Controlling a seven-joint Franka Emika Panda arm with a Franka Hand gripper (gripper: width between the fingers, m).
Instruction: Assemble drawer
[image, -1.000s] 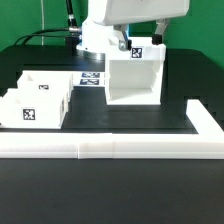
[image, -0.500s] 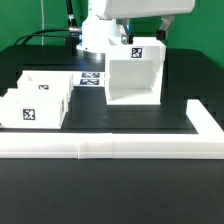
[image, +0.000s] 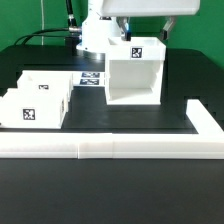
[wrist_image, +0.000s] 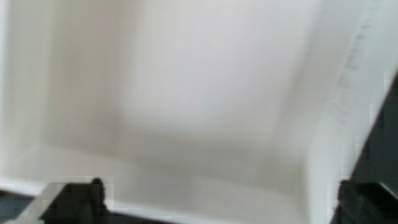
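Exterior and wrist views of a drawer assembly, one arm only. The housing (image: 135, 78) stands toward the far edge of the desk (image: 120, 124). Its open face is turned to the near edge, so its depth axis runs from the near edge to the far edge. The pincer (image: 143, 36) hangs directly above the rear top of the housing.

In the wrist view the pincer (wrist_image: 222, 200) is spread wide. One dark fingertip (wrist_image: 80, 200) shows at each side of the frame, and the pale wall of the housing (wrist_image: 196, 100) fills the space between them. Whether the fingertips touch that wall cannot be told.

The nearer tray (image: 28, 112) and the farther tray (image: 52, 88) sit side by side, touching or almost so. They are close to the desk edge on the exterior view's left, well apart from the pincer. The marker board (image: 90, 79) lies flat between the trays and the housing. The border wall (image: 110, 148) runs across the desk and turns at the corner on the exterior view's right.

Judgement: the relation that governs the coming move is vertical. The housing lies straight below the pincer, so a descent would meet it without sideways travel. Reaching a tray would call for a long crossing toward the exterior view's left edge.
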